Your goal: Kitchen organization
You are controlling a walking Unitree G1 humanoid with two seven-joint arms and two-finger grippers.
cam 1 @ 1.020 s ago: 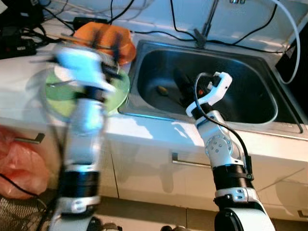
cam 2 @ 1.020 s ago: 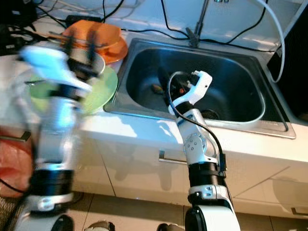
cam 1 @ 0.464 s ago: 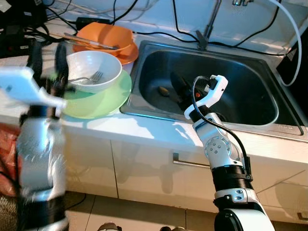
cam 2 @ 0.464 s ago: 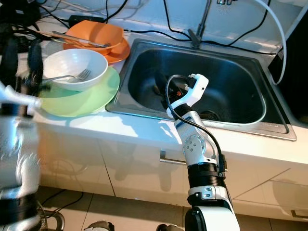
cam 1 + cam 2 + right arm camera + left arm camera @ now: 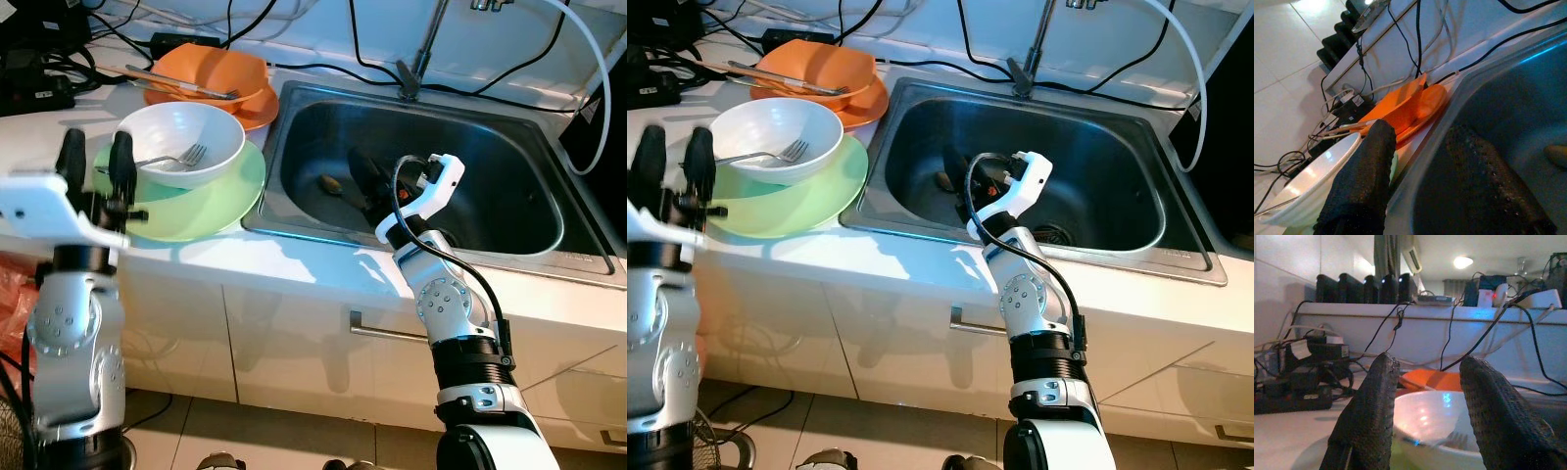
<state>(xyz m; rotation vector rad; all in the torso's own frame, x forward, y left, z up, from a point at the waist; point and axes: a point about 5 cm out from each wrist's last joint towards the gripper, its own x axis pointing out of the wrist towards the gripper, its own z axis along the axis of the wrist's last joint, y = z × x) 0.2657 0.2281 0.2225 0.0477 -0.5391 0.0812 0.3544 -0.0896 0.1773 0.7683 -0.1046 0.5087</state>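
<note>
**Lining up on the white bowl**

My left gripper (image 5: 95,157) is spread and empty, just beside the green plate (image 5: 220,201). The white bowl (image 5: 181,142) sits on that plate with a fork (image 5: 171,160) resting inside. I'd close on the rim away from the fork; glazed walls look slick. My right gripper (image 5: 1425,171) hangs parted over the steel sink (image 5: 294,103), holding nothing. Orange dishes (image 5: 211,73) stack behind.

White counter (image 5: 294,259) over white cabinet drawers (image 5: 323,343), tiled floor (image 5: 872,431) below, white tiled wall (image 5: 1283,54) behind.
</note>
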